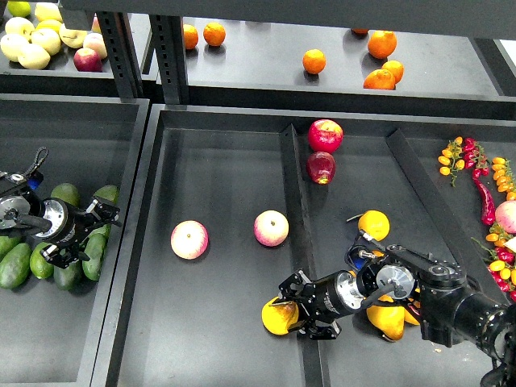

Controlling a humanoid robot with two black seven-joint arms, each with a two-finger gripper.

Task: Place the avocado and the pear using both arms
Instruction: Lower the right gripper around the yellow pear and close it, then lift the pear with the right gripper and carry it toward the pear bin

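Two black arms over dark trays on the bench. Right jaws, reaching leftward from the lower right, clenched around the pear, yellow-orange, held at the foot of the divider ridge between the middle compartments. More yellow pears just behind the right wrist, and another one a little farther back. Left jaws, entering from the left edge, prongs spread over the pile of avocados in the left tray; whether anything is gripped, cannot tell. Darkest avocado lying just beneath those prongs, against the tray's right wall. Two pink-yellow apples resting apart in the middle compartment, two red apples near the far end of the next one to the right. Oranges on the shelf behind.
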